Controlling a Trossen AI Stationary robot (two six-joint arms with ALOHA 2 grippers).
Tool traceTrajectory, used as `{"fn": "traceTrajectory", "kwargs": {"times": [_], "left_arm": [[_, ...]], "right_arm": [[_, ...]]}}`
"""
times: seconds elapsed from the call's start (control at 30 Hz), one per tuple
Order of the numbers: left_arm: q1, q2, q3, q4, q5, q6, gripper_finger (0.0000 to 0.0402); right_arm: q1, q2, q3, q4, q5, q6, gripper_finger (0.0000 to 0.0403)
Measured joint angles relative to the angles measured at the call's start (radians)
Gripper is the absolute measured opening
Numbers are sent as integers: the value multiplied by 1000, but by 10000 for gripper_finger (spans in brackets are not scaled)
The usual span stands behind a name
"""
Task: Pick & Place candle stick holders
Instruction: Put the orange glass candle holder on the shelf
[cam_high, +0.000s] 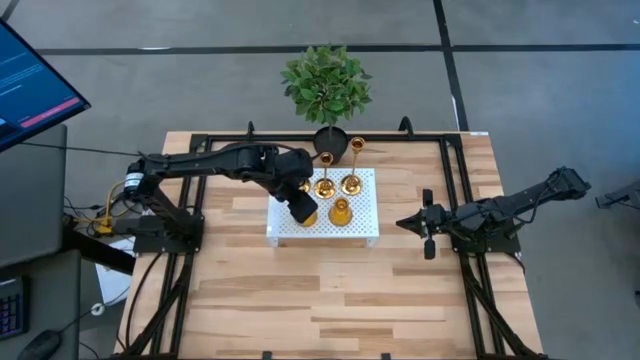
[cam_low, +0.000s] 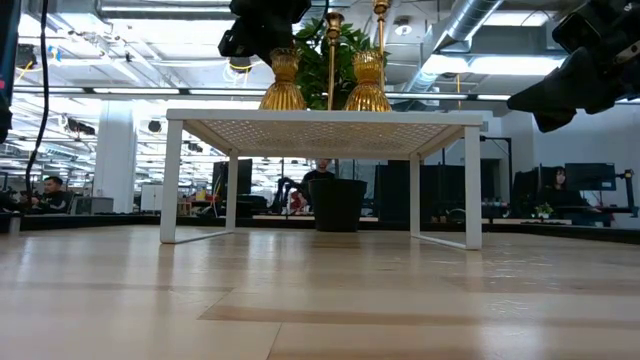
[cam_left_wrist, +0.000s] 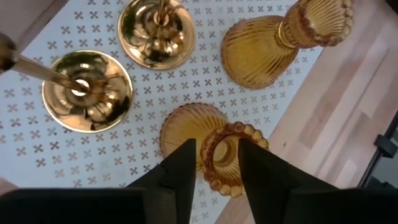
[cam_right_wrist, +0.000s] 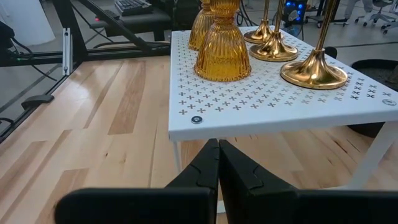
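Observation:
Five gold holders stand on the white perforated tray. Three are tall and slim-stemmed, with round bases. Two are short, ribbed and bulbous. My left gripper reaches in from the table's left and is open. Its fingers stand on either side of the beaded top rim of the near-left short holder, which rests on the tray by its base. My right gripper is shut and empty, well above the table, right of the tray. My left gripper's fingers come slanting down from the table's left at the short holder's top rim. I cannot tell whether they touch it. The holder stands upright on the tray.
A green plant in a black pot stands just behind the tray. A black frame runs along the table's sides. A monitor is off the far left. Bare wood lies in front of the tray.

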Motion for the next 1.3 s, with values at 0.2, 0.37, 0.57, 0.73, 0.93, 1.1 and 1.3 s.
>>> {"fn": "traceTrajectory", "kwargs": {"times": [0.2, 0.37, 0.57, 0.73, 0.93, 1.1, 1.3], "left_arm": [[0, -25, -1, 6, 0, 0, 111], [0, -71, -1, 9, 0, 12, 104], [-4, -142, -1, 15, -3, 7, 101], [-6, -208, -1, 19, -3, 40, 99], [-124, -238, -4, 19, -159, 199, 44], [-294, -247, -58, 21, -375, 268, 6], [-499, -286, -198, 25, -623, 195, 3]], "right_arm": [[0, 0, 0, 0, 0, 0, 0], [0, 0, 0, 0, 0, 0, 0], [0, 0, 0, 0, 0, 0, 0], [0, 0, 0, 0, 0, 0, 0], [0, 0, 0, 0, 0, 0, 0], [0, 0, 0, 0, 0, 0, 0], [0, 0, 0, 0, 0, 0, 0]]}}
